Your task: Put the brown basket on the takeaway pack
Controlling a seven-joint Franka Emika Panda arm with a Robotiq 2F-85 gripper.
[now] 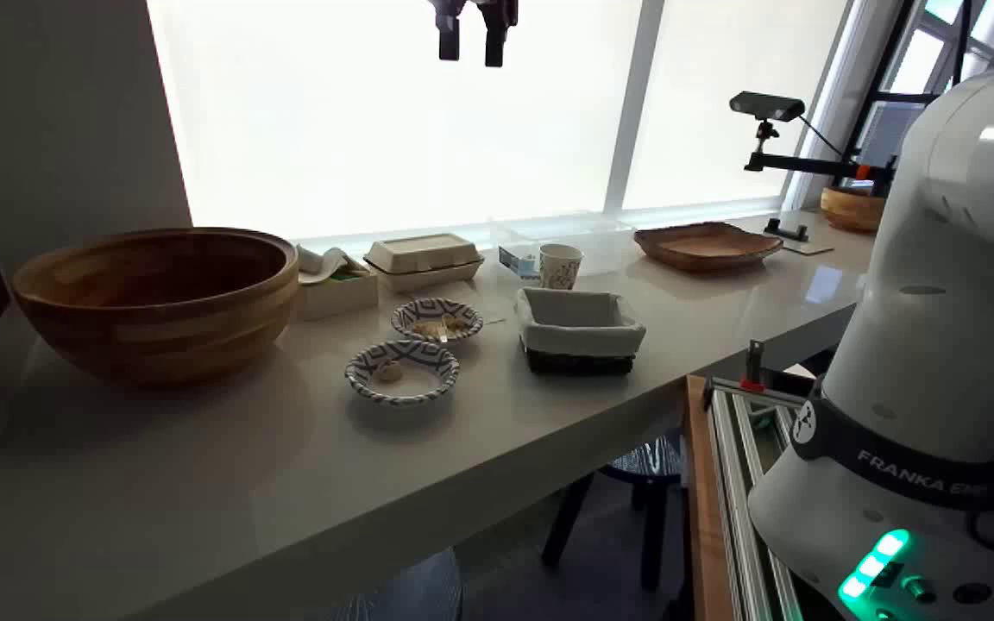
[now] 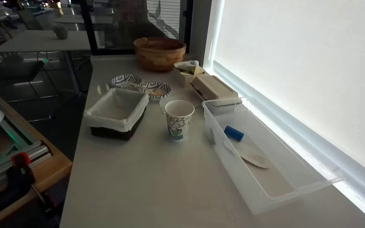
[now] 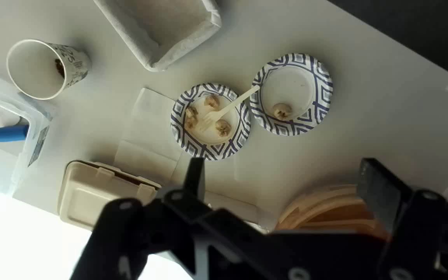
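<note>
The brown basket [image 1: 580,362], dark-sided with a whitish liner inside, sits upright on the counter near its front edge. It also shows in an exterior view [image 2: 116,114] and, cut off by the top edge, in the wrist view [image 3: 185,42]. The takeaway pack [image 1: 424,254], a low cream-beige box with its lid down, lies by the window. It shows in an exterior view [image 2: 214,87] and, partly behind my gripper, in the wrist view [image 3: 95,190]. My gripper [image 1: 472,53] is open and empty, high above the counter, apart from both. It spans the wrist view's lower half [image 3: 282,163].
A patterned cup [image 1: 560,266] and a clear plastic bin [image 2: 233,171] stand near the basket. Two patterned dishes [image 1: 402,373] [image 1: 437,321] hold food bits. A large wooden bowl [image 1: 156,302], a small open box [image 1: 337,293] and a brown tray [image 1: 707,246] are also on the counter.
</note>
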